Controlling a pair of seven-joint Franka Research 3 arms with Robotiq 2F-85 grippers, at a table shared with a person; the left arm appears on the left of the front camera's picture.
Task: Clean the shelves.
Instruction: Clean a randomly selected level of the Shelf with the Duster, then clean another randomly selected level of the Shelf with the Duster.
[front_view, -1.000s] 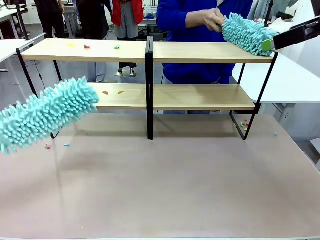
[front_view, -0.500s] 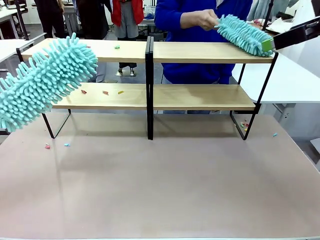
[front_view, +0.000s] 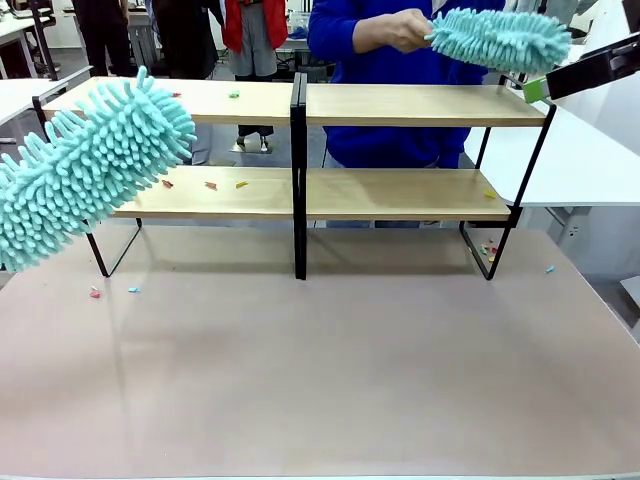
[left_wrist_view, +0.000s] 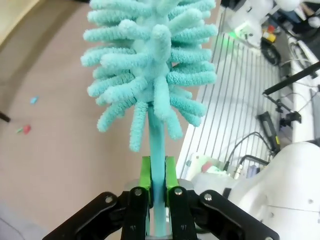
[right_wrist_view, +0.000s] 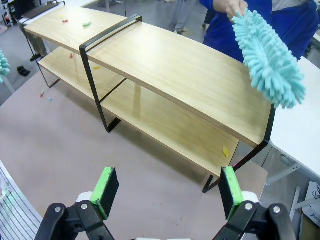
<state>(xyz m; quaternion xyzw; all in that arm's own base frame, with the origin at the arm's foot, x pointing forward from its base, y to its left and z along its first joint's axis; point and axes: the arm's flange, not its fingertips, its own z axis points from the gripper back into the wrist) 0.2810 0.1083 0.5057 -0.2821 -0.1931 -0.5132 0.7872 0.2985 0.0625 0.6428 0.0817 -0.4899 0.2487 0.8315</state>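
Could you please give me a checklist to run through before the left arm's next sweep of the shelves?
1. Left gripper jaws shut on duster handle: ok.
2. Duster touching the shelves: cannot tell.
3. Shelves free of scraps: not ok.
4. Person's hand and second duster above the shelves, not on them: ok.
5. Right gripper open and empty: ok.

We record: brown table top (right_wrist_view: 55, 135) just ahead of the fingers (right_wrist_view: 106, 192) of the right gripper (right_wrist_view: 168, 175); white side table (right_wrist_view: 300, 125) beyond one finger; grey floor (right_wrist_view: 150, 10) farthest beyond.
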